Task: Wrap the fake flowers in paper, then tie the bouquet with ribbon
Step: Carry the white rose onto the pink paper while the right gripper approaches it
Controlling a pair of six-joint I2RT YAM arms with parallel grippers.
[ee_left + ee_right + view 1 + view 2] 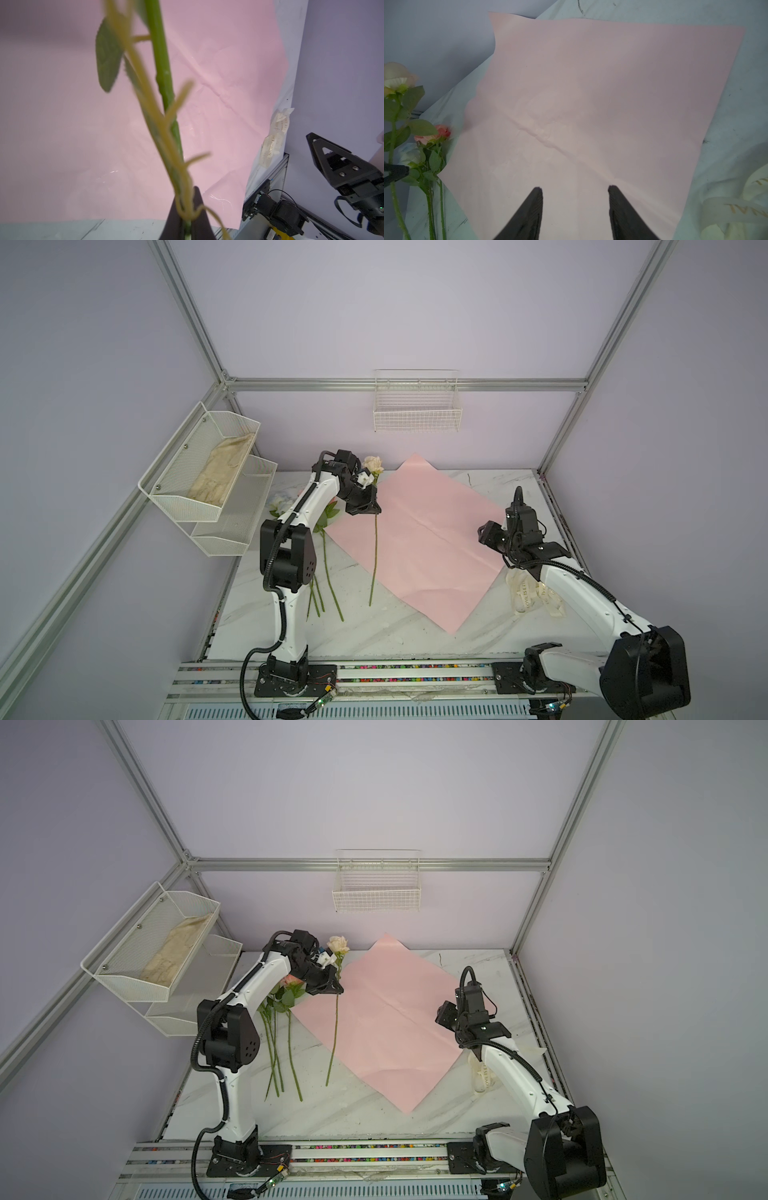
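- In both top views, the cream rose (372,464) is held up by its stem in the left fingers (368,508), which are shut tight on it, at 10 o'clock of the pink paper (428,547). The left arm is bent high. Only a thin stem is pinched, so the rose could swing or slip out. Whether the stem's end touches the surface (374,639) cannot be told.
- The other roses (286,996) are seen lying at 9 o'clock of the paper, partly hidden under the left arm. They could be knocked if the arm is dropped low.
- In the left wrist view, the stem (164,83) is seen pinched, with a leaf sprig pressed in too. The sprig could be bent.
- In the right wrist view, the right fingers (529,214) are held about half open, with nothing in them, over the paper's 3 o'clock side. The paper could be creased if it is poked. The ribbon (724,204) is seen at 4 o'clock.
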